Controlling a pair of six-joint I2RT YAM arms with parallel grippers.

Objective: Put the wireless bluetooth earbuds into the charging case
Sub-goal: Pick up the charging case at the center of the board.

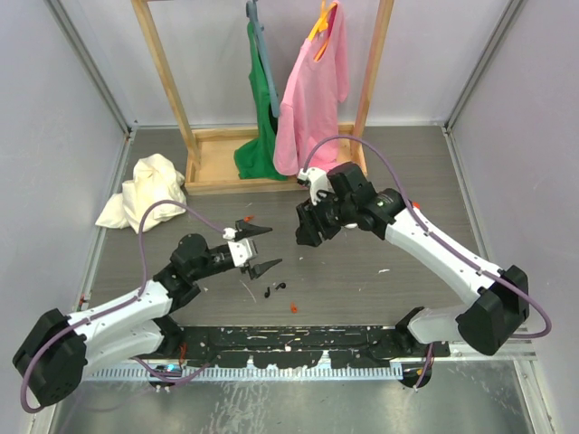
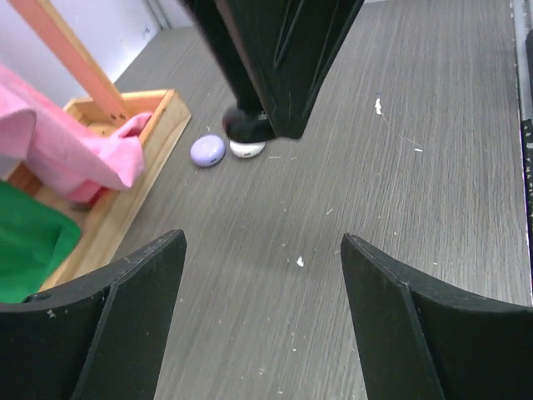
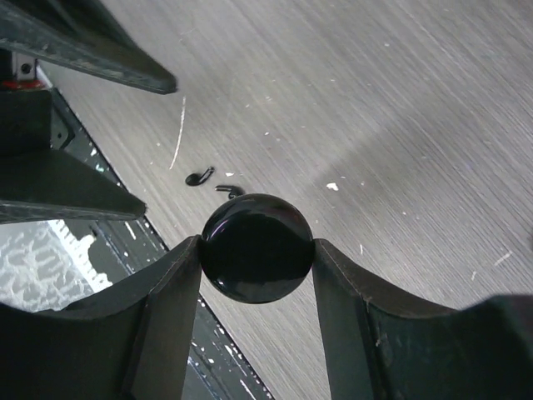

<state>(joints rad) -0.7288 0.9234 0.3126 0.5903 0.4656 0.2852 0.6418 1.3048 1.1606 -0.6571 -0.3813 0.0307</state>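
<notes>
My right gripper (image 3: 256, 246) is shut on the round, glossy black charging case (image 3: 256, 248) and holds it above the table; its lid looks closed. Two small black earbuds (image 3: 198, 177) (image 3: 229, 189) lie on the grey table just beyond the case, also seen from above as earbuds (image 1: 275, 289) near the front rail. My left gripper (image 1: 262, 247) hovers just left of them, open, and in its own view the left gripper (image 2: 262, 250) has only bare table between its fingers. The right gripper (image 1: 309, 228) hangs to the right of the left one, tips close together.
A wooden rack base (image 1: 217, 158) with a green garment (image 1: 261, 136) and a pink shirt (image 1: 312, 99) stands at the back. A crumpled white cloth (image 1: 145, 190) lies back left. A lilac round case (image 2: 207, 151) and a white object (image 2: 246, 150) rest below the right gripper. A small red piece (image 1: 294, 308) lies near the front rail (image 1: 289, 348).
</notes>
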